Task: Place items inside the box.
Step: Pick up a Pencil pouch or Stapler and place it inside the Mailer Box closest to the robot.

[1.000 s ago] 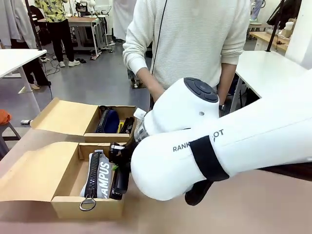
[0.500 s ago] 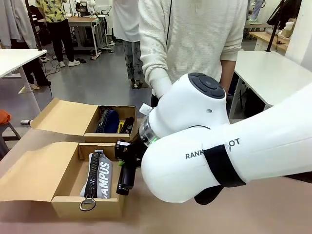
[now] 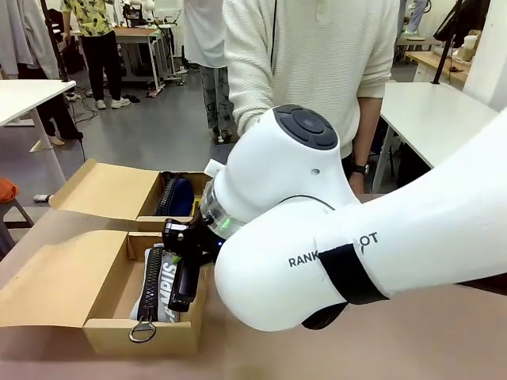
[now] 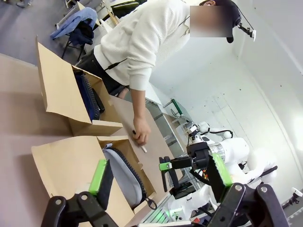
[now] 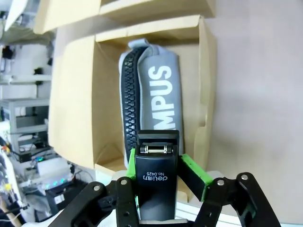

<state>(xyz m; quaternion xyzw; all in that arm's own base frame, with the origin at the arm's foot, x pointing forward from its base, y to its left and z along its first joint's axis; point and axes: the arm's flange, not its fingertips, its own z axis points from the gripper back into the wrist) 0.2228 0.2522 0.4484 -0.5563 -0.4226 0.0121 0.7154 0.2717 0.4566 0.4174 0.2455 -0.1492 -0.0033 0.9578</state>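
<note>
Leftmost, the left tool (image 4: 158, 163) stands wide with nothing between its pads and takes no part in the step. Next comes the near box (image 3: 101, 336), flaps open. The grey pencil case (image 3: 164, 286) lettered CAMPUS lies lengthwise inside it, with the ring pull (image 3: 142, 331) hanging over the front wall. Behind it the far box (image 3: 107, 190) holds dark items we cannot name.

Moving right, the black stapler (image 3: 183, 289) is the thing in hand. The right tool (image 5: 162, 166) is closed narrow on its body, a green pad on either flank. What has changed — half a second ago the stapler hung at the near box's right-hand wall, partly outside it. Now we see it carried leftward, over the pencil case and within the box's outline. The right wrist view agrees: the stapler's head overlaps the near end of the case, with the box's right wall just beside it. Whether stapler and case touch we cannot tell.

We judge the carry nearly done — lowering and release remain. The case leaves little bare floor, so the stapler will likely come to rest on or against it.

Rightmost, the person stands at the far side, one hand (image 4: 141, 134) on the surface (image 3: 428, 340) beyond the boxes.
</note>
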